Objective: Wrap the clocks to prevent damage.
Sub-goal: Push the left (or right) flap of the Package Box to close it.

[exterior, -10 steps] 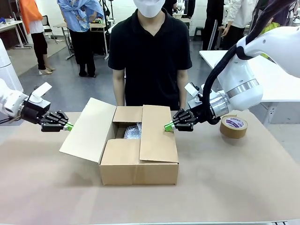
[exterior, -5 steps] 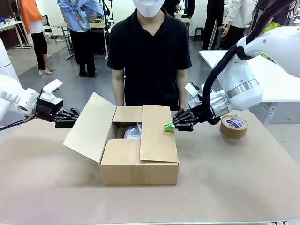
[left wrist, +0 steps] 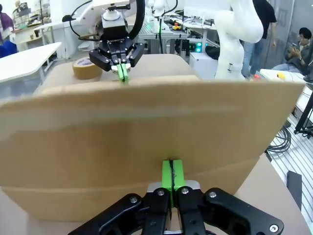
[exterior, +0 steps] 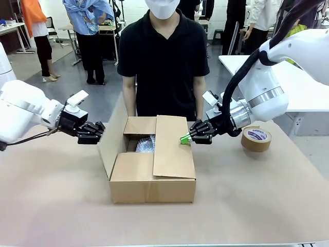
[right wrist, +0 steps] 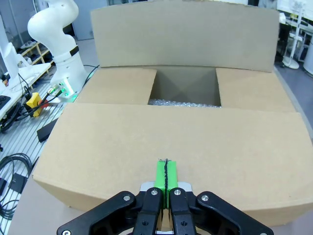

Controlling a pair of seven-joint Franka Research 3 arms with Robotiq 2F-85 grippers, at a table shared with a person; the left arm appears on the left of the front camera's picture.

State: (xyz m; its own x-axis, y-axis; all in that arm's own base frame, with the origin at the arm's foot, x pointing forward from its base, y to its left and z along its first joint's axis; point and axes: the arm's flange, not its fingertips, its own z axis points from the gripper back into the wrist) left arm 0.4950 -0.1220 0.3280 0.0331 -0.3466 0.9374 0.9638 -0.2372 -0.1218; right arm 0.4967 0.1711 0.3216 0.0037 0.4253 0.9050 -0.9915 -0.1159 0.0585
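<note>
Looks like box-closing: centre-left, the left gripper (exterior: 98,128), fingers pressed together and empty, leans on the brown cardboard box's (exterior: 152,181) upright left flap (exterior: 111,140); the right gripper (exterior: 184,138) — likewise — pins the folded right flap (exterior: 174,150). The bubble-wrapped bundle (exterior: 145,143) lies inside; next, tip that upright flap flat.

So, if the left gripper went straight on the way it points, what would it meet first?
The box's left flap, standing right at the shut tips of the left gripper; they seem to touch it.
</note>
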